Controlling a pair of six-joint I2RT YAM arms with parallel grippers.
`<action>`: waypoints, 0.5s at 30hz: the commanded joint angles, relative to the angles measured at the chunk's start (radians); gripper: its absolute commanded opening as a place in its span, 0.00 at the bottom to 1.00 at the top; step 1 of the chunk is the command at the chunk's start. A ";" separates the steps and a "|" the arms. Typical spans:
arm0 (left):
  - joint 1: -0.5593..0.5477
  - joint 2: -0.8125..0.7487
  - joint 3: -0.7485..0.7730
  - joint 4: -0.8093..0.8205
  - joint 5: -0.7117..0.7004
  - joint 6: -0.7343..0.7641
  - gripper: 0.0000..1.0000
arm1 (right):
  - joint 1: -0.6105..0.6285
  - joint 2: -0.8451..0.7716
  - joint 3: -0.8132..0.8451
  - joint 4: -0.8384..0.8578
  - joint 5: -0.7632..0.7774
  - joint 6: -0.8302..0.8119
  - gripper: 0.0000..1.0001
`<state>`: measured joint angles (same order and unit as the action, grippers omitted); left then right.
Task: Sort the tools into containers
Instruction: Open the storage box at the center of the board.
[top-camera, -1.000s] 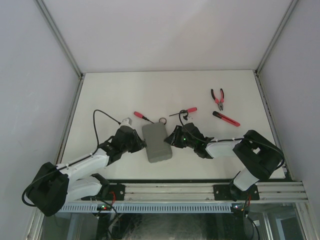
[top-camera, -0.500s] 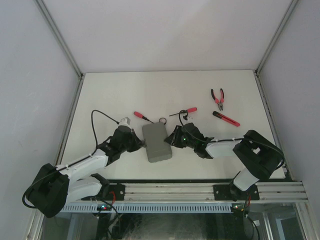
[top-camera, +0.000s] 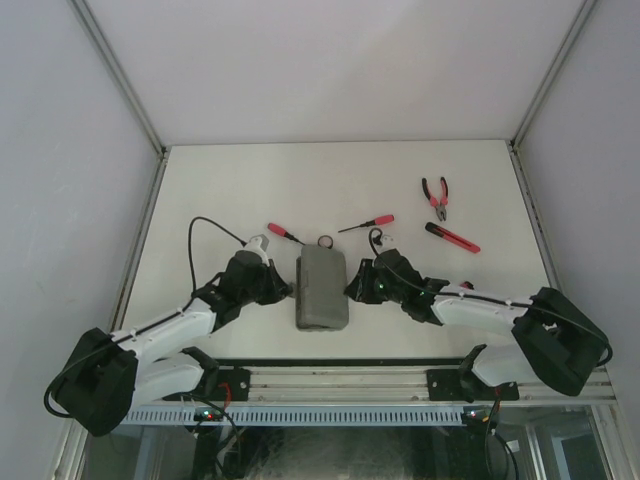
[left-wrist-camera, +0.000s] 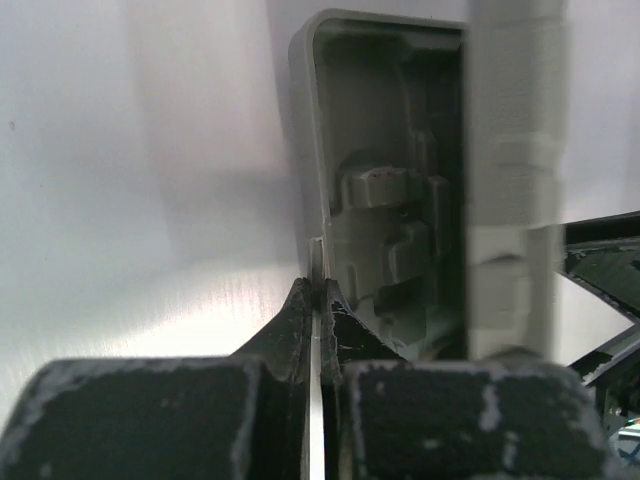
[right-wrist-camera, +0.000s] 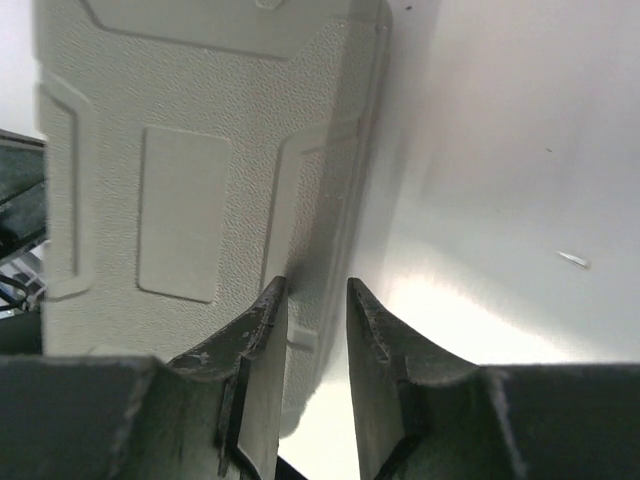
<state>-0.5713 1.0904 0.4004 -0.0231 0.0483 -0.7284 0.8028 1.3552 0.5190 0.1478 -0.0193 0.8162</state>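
Nothing sorted yet. The grey rounded-corner plastic case (top-camera: 322, 290) sits near-centre on the white table (top-camera: 220, 190), cracked open on its left side. My left gripper (left-wrist-camera: 318, 292) is pinched tight on that rim. My right gripper (right-wrist-camera: 315, 290) is narrow and straddles the right edge; can't tell if it bites. All still loose:
- far right: red-handled pliers (top-camera: 436, 197), slim red-black stick tool (top-camera: 452, 237)
- just beyond the case: red-handled screwdriver (top-camera: 282, 233), second red-handled screwdriver (top-camera: 366, 224), black ring (top-camera: 324, 241)

Most recesses hidden.

White table (top-camera: 250, 180), matte, evenly lit. Plain white panels: left wall (top-camera: 60, 150), far wall (top-camera: 330, 60), right wall (top-camera: 600, 130). Aluminium corner posts (top-camera: 120, 80), far left and far right. Slotted aluminium rail (top-camera: 350, 380) along near edge.
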 joint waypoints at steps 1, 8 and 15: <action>0.017 -0.034 0.020 -0.006 -0.023 0.087 0.00 | -0.007 -0.069 -0.007 -0.241 0.070 -0.084 0.30; 0.017 -0.077 0.023 -0.010 0.017 0.096 0.00 | -0.009 -0.152 -0.006 -0.312 0.128 -0.093 0.34; 0.017 -0.153 0.049 -0.084 0.026 0.091 0.00 | -0.008 -0.259 -0.006 -0.396 0.219 -0.082 0.34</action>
<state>-0.5598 0.9886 0.4011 -0.0795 0.0578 -0.6613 0.7982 1.1667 0.5110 -0.1944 0.1173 0.7448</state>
